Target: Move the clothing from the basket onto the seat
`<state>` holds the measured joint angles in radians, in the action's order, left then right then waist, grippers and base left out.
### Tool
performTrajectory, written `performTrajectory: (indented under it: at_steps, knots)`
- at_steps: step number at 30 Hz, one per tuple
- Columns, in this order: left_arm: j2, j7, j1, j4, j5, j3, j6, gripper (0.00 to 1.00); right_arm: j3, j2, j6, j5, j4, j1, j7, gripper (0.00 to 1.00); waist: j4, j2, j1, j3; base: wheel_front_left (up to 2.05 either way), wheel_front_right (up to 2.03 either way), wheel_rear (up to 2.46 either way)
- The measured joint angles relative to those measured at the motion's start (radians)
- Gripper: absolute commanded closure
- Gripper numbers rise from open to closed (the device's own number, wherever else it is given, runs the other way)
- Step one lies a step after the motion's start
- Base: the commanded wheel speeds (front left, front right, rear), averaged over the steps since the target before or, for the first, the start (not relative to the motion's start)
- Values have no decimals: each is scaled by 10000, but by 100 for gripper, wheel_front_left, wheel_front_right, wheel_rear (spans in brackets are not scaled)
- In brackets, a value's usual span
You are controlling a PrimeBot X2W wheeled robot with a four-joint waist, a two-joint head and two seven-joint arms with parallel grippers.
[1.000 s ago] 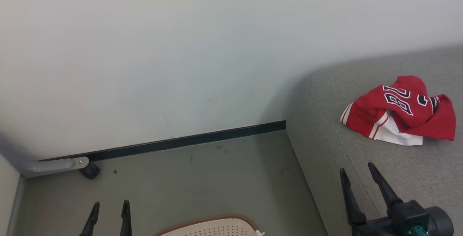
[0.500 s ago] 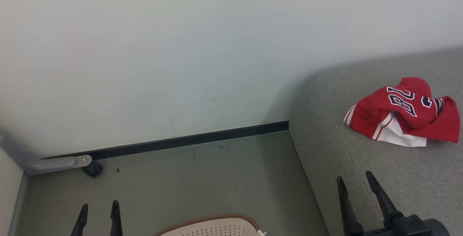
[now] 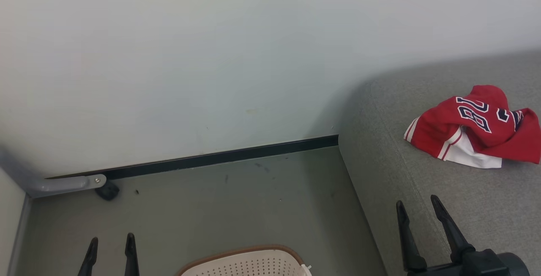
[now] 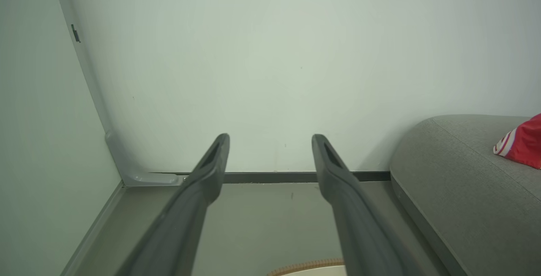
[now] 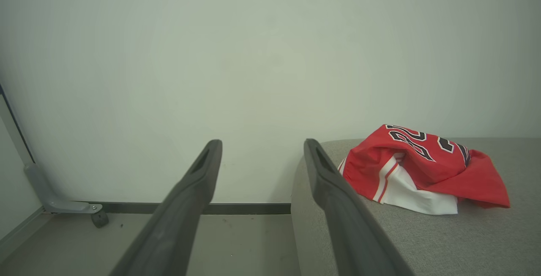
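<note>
Where the clothing (image 3: 475, 128) lies crumpled on the seat (image 3: 422, 174), you see it apart from both grippers. Your left gripper (image 3: 112, 237) hangs spread and empty beside the basket (image 3: 245, 263); your right gripper (image 3: 417, 200) is likewise spread, empty, over the seat's edge.

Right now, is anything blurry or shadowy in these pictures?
Head view: sharp, with a soft shadow on the wall beside the seat. Left wrist view: the grey post looks slanted. Right wrist view: even light, numbers on the clothing crisp.
</note>
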<state>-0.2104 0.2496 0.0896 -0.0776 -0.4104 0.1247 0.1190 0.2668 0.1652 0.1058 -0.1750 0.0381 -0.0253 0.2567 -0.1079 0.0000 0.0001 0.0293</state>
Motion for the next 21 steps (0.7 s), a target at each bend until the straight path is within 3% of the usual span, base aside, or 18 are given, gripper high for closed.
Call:
performTrajectory:
  at_steps: [21]
  knots:
    - [63,-228,-31,391,357,-17,44,0,-54,19,8,73,-466,-101,0,0,75,0,0,505,0,0,0]
